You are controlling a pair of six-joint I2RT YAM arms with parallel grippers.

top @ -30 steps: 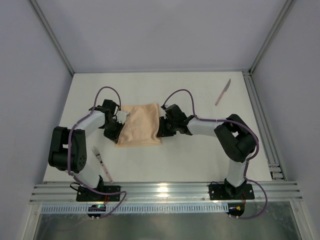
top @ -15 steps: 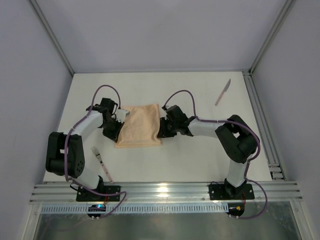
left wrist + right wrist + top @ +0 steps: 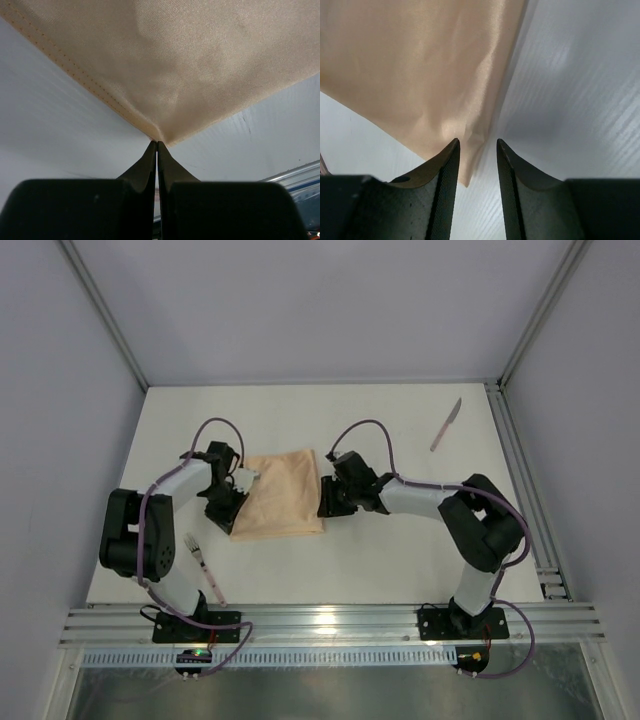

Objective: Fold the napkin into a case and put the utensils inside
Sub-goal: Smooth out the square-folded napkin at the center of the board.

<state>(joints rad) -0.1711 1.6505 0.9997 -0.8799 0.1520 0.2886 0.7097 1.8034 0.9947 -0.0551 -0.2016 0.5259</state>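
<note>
**A:** What is laid out, read from the left?

**B:** The fork (image 3: 203, 568) is seen at 7 o'clock on the table (image 3: 380, 560), well apart from the napkin (image 3: 283, 495). It is judged to be parked there until the folding is done.

**A:** And the left end effector (image 3: 157, 145)?

**B:** It is clenched on a napkin corner, at the napkin's 9 o'clock side. The corner is drawn to a point at the tips, so that side is probably being pinned or tensioned for a fold.

**A:** Where is the napkin itself?

**B:** It is spread flat near the table's centre, between the two arms, as a plain rectangle. The folding is judged unfinished.

**A:** The right end effector (image 3: 477, 142)?

**B:** At the 3 o'clock edge its jaws are parted. A napkin corner lies in the gap, against one finger only, so nothing is gripped.

**A:** The knife (image 3: 446, 425)?

**B:** It is found at 2 o'clock, well apart from everything else, untouched.
</note>
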